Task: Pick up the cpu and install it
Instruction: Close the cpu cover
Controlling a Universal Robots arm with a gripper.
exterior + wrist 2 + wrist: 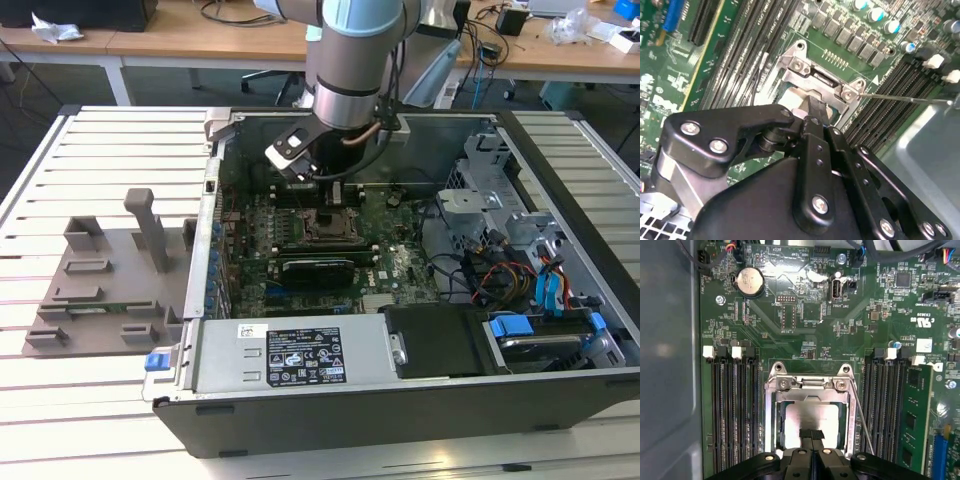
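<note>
1. The flat square cpu (812, 417) with its silver-grey metal top lies level inside the open silver metal socket frame (771, 415). The frame sits on the green motherboard (805, 315), between the banks of black memory slots (732, 410).
2. The black gripper (799, 434) reaches down onto the edge of the cpu nearest the arm. Its fingers (793, 433) are drawn close together with hardly any gap, and their tips rest on or just above the metal top. They pinch nothing.
3. In the exterior view the grey robot arm (350, 60) stands over the middle of the open black computer case (400, 420). A grey plastic tray (100, 270) lies on the white slatted tabletop (100, 140), well apart at the exterior view's left.
4. The thin wire load lever (860, 415) stands just beside the frame, and the frame is not clamped over the chip.
5. Handling, as I judge it: the cpu is light, rigid and smooth-topped, so it could slip. Its underside contacts and the socket pins are fragile. It is best held by two opposite thin edges, kept level and never pressed or slid sideways.
</note>
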